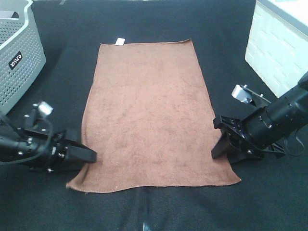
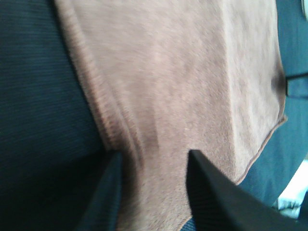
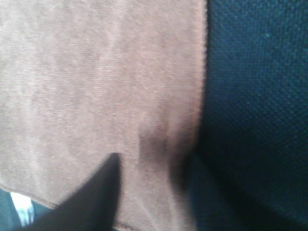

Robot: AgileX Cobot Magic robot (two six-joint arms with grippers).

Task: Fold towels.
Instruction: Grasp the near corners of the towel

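Right, brown terry towel (image 1: 149,110) runs lengthwise away; left gripper (image 1: 91,155) and right gripper (image 1: 216,139) straddle its near side hems, jaws apart

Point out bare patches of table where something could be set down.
Free: black table cloth beyond the far hem of the reddish-brown terry towel, between grey perforated basket and white box. Crowded: its near corners, by left gripper and right gripper.

Bright even light, soft shadows, high view sharp, wrist views blurred, towel (image 2: 183,72) washed pale
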